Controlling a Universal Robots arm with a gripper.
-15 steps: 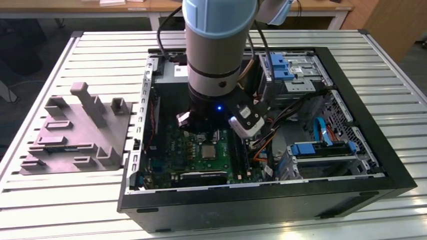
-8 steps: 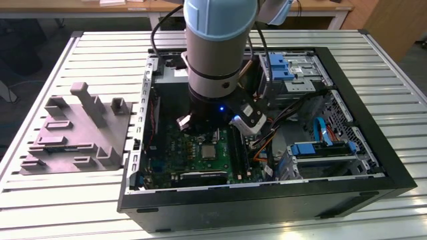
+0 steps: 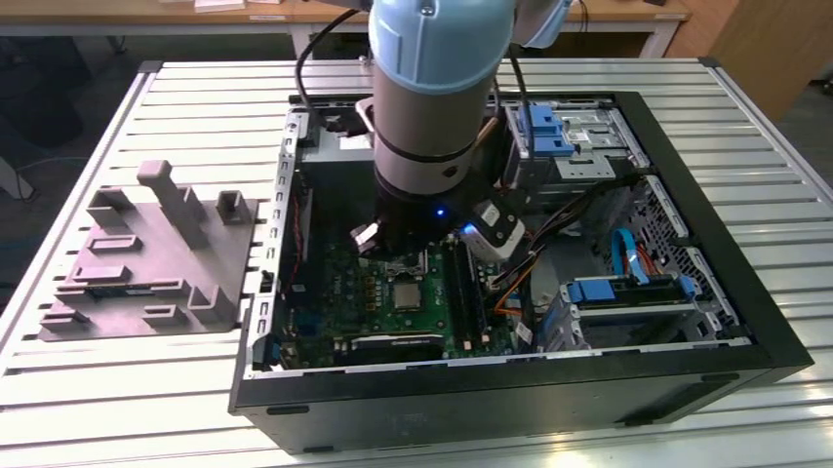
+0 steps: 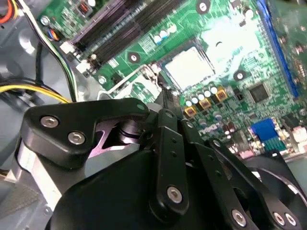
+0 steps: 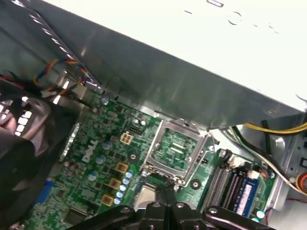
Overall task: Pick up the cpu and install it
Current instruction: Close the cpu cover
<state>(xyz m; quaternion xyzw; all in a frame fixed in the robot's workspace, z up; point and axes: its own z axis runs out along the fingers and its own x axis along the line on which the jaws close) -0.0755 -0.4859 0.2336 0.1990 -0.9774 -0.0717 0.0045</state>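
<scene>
A slatted metal table [image 3: 117, 390] fills the space, with wooden desks behind it. On the exterior view's left, a grey plastic fixture [image 3: 150, 258] sits on the slats, well apart from the work. Beside it lies an open black case [image 3: 521, 400], its side panel off.

The arm [image 3: 436, 88] drops straight down into the case over the green board [image 3: 371, 292]. At its end the gripper [image 5: 166, 182] hovers low over the socket. In the first wrist view the two dark fingers [image 5: 159, 191] look pressed together. Nothing is pinched between them.

The cpu [image 4: 189, 64] lies flat in the socket on the board, silvery top up. In the second wrist view it shows pale and square just past the fingertips, not held by them. In the exterior view it is the small grey square [image 3: 408, 293] just below the arm's wrist. The metal frame [image 5: 153, 146] stands tilted up on its hinge beside the cpu, with green board showing through its opening.

To the exterior view's right, memory slots [image 3: 458, 283] run alongside the socket. Beyond them are loose coloured cables [image 3: 521, 263] and drive cages [image 3: 612, 292] with blue clips.
</scene>
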